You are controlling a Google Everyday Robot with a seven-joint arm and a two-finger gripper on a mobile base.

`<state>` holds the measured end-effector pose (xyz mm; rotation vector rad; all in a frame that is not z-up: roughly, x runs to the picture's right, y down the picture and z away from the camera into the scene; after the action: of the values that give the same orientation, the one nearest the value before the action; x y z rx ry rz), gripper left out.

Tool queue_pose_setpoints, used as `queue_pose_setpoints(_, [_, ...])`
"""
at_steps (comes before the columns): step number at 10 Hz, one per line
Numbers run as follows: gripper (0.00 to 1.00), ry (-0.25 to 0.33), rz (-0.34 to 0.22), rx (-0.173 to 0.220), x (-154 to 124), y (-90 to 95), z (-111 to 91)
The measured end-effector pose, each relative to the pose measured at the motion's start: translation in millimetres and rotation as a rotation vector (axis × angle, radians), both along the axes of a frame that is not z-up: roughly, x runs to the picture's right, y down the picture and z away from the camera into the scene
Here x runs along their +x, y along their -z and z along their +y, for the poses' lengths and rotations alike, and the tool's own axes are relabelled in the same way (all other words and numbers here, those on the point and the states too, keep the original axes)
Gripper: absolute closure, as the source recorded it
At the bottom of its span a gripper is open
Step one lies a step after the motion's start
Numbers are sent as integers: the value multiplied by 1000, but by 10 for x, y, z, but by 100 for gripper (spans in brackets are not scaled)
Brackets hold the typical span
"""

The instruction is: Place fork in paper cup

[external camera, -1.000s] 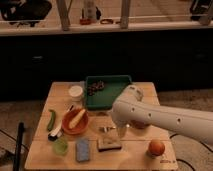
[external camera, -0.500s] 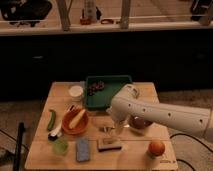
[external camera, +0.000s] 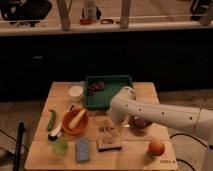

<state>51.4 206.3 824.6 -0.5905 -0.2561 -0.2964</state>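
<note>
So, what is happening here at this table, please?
A white robot arm reaches in from the picture's right over the wooden table. Its hand hangs low near the table's middle, in front of the green plastic tray. The small white round paper cup stands apart, just left of the tray in the picture. The hand is open and holds nothing.

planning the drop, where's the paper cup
In camera view the paper cup stands back left on the table, left of the green tray, behind the orange bowl; the gripper hangs mid-table.
</note>
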Motion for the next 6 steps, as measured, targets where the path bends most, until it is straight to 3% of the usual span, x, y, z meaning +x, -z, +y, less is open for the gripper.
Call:
queue_pose_setpoints(4, [24, -22, -10, -2, 26, -185, 81])
queue_pose_setpoints(6, [45, -31, -16, -11, 24, -263, 133])
